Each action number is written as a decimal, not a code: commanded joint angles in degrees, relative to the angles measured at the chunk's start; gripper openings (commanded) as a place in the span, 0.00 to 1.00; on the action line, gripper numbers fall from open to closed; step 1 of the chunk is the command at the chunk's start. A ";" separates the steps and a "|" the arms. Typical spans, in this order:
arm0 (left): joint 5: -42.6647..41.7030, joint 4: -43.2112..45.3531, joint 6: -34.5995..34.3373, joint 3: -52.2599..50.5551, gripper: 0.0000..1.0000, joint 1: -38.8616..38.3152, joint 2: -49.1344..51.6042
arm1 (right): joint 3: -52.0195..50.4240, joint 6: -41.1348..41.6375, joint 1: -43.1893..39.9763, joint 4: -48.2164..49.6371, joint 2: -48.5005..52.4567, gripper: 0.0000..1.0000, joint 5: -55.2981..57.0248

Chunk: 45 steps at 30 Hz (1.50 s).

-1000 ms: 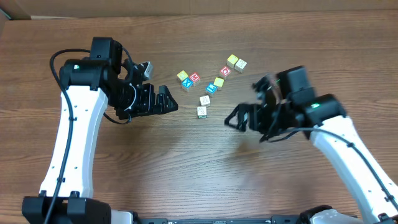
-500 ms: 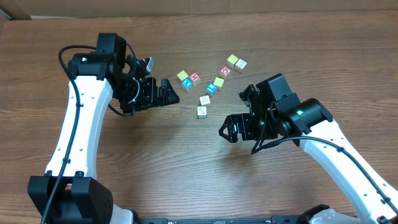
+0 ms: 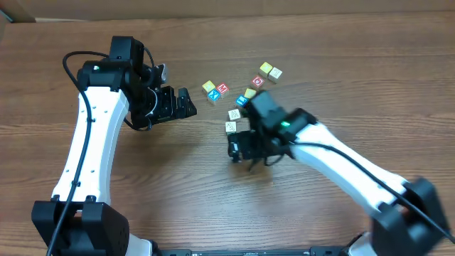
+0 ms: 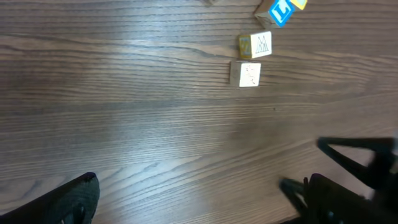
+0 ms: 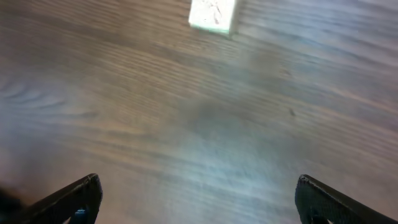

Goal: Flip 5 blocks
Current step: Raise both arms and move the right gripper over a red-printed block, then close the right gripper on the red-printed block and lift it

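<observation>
We found the white block (image 3: pixel 230 127) just ahead of the right gripper (image 3: pixel 236 146), its jaws spread wide. A second earlier that gripper stood well to the right; the left gripper (image 3: pixel 186 105) was spread too.

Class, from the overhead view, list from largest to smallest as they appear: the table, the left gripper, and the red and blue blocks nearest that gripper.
1. table
2. left gripper
3. red block and blue block: they look alike, so unranked.
</observation>
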State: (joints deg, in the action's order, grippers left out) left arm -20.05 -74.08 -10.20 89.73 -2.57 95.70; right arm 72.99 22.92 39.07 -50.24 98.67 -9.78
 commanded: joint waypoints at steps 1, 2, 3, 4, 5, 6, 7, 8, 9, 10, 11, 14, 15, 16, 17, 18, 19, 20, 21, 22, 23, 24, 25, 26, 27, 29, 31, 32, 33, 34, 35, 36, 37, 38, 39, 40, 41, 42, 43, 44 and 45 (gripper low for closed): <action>1.25 0.20 -0.96 1.29 1.00 0.31 0.28 | 9.09 0.98 1.40 -0.48 6.29 1.00 5.97; 1.22 0.17 -0.96 1.29 1.00 0.31 0.28 | 11.67 1.36 1.51 -0.90 8.37 0.99 6.82; 1.22 0.17 -0.96 1.29 1.00 0.31 0.28 | 13.53 2.27 1.53 -0.96 9.97 0.97 7.50; 1.22 0.17 -0.96 1.29 1.00 0.31 0.28 | 15.47 3.82 1.53 -1.27 11.54 0.94 8.68; 1.29 0.20 -0.96 1.29 1.00 0.31 0.28 | 16.81 4.90 1.44 -1.25 12.72 0.88 9.38; 1.40 0.20 -0.96 1.29 1.00 0.31 0.28 | 17.88 6.08 1.25 -0.96 13.97 0.82 9.97; 1.46 0.20 -0.96 1.29 1.00 0.31 0.28 | 18.29 7.15 1.05 -0.35 14.86 0.80 9.90; 1.66 0.22 -0.96 1.29 1.00 0.31 0.28 | 18.36 7.82 0.94 0.07 15.39 0.78 9.86; 1.88 0.20 -0.96 1.29 1.00 0.31 0.28 | 18.34 8.50 0.83 0.42 16.09 0.77 9.75; 2.32 0.17 -0.98 1.29 1.00 0.31 0.28 | 18.34 8.94 0.76 0.68 16.87 0.76 9.68; 2.67 0.15 -0.96 1.29 1.00 0.31 0.28 | 18.34 9.03 0.76 1.05 17.90 0.74 9.25; 2.64 -0.02 -0.96 1.29 1.00 0.31 0.28 | 18.34 8.63 0.76 2.29 20.15 0.73 7.52; 2.64 -0.17 -0.96 1.29 1.00 0.28 0.28 | 18.34 8.66 0.76 2.62 20.70 0.73 7.10; 2.64 -0.31 -0.96 1.29 1.00 0.31 0.28 | 18.34 9.03 0.76 2.78 21.14 0.73 7.08; 2.64 -0.46 -0.96 1.29 1.00 0.31 0.28 | 18.25 9.31 0.76 3.04 21.42 0.72 7.10; 2.64 -0.63 -0.96 1.29 1.00 0.31 0.28 | 18.23 9.75 0.76 3.28 21.62 0.72 7.13; 2.64 -0.72 -0.96 1.29 1.00 0.31 0.28 | 18.21 10.12 0.76 3.50 21.81 0.71 7.15; 2.67 -0.92 -0.92 1.29 1.00 0.31 0.28 | 18.21 10.16 0.66 3.89 21.90 0.69 7.15; 2.67 -0.98 -0.90 1.29 1.00 0.31 0.28 | 18.21 10.19 0.63 4.02 21.90 0.68 7.21; 2.67 -1.07 -0.92 1.29 1.00 0.31 0.28 | 18.21 10.23 0.61 4.20 21.90 0.67 7.41; 2.64 -1.11 -0.92 1.29 1.00 0.31 0.28 | 18.21 10.40 0.61 4.35 21.90 0.67 7.80; 2.64 -1.22 -0.92 1.29 1.00 0.31 0.28 | 18.18 10.71 0.61 4.55 21.90 0.66 8.37; 2.64 -1.36 -0.92 1.29 1.00 0.28 0.28 | 18.18 11.72 0.59 4.59 21.90 0.66 9.46; 2.67 -1.53 -0.92 1.29 1.00 0.31 0.28 | 18.18 12.13 0.59 4.68 21.90 0.65 10.05; 2.67 -1.66 -0.81 1.29 1.00 0.31 0.28 | 18.12 12.17 0.59 5.01 21.90 0.64 10.16; 2.67 -1.88 -0.48 1.29 1.00 0.31 0.28 | 18.10 12.28 0.59 5.20 21.90 0.64 10.19; 2.67 -1.95 -0.50 1.29 1.00 0.31 0.28 | 18.08 12.28 0.59 5.20 21.92 0.64 10.51; 2.67 -1.95 -0.50 1.29 1.00 0.31 0.28 | 18.08 12.31 0.59 5.18 21.97 0.63 11.06; 2.67 -1.95 -0.50 1.29 1.00 0.31 0.28 | 18.08 12.28 0.59 5.16 22.03 0.62 11.52; 2.67 -1.95 -0.50 1.29 1.00 0.31 0.28 | 18.08 12.26 0.59 5.16 22.16 0.61 11.74; 2.67 -1.97 -0.50 1.29 1.00 0.31 0.28 | 18.08 12.26 0.59 5.18 22.47 0.61 11.89; 2.67 -2.05 -0.50 1.29 1.00 0.31 0.28 | 18.08 12.28 0.59 5.18 22.82 0.60 11.89; 2.67 -2.19 -0.50 1.29 1.00 0.31 0.28 | 18.08 12.28 0.59 5.14 23.17 0.58 11.85; 2.67 -2.25 -0.50 1.29 1.00 0.31 0.28 | 18.08 12.28 0.59 5.14 23.71 0.56 11.85; 2.67 -2.32 -0.50 1.29 1.00 0.31 0.28 | 18.08 12.28 0.59 5.05 23.87 0.54 11.82; 2.67 -2.34 -0.50 1.29 1.00 0.31 0.28 | 18.08 12.28 0.59 5.01 24.24 0.51 11.85; 2.67 -2.34 -0.48 1.29 1.00 0.31 0.28 | 18.08 12.28 0.59 4.98 24.35 0.49 11.87; 2.67 -2.34 -0.48 1.29 1.00 0.31 0.28 | 18.08 12.28 0.59 4.98 24.52 0.47 11.87; 2.67 -2.34 -0.48 1.29 1.00 0.31 0.28 | 18.08 12.26 0.59 5.01 24.59 0.47 11.87; 2.67 -2.36 -0.50 1.29 1.00 0.31 0.28 | 18.08 12.28 0.59 5.01 24.74 0.47 11.87; 2.67 -2.36 -0.48 1.29 1.00 0.31 0.28 | 18.08 12.28 0.59 4.98 24.81 0.47 11.87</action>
State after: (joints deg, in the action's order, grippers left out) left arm -17.74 -76.31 -10.59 89.73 -2.57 95.70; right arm 90.11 34.92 40.10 -45.41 122.50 1.08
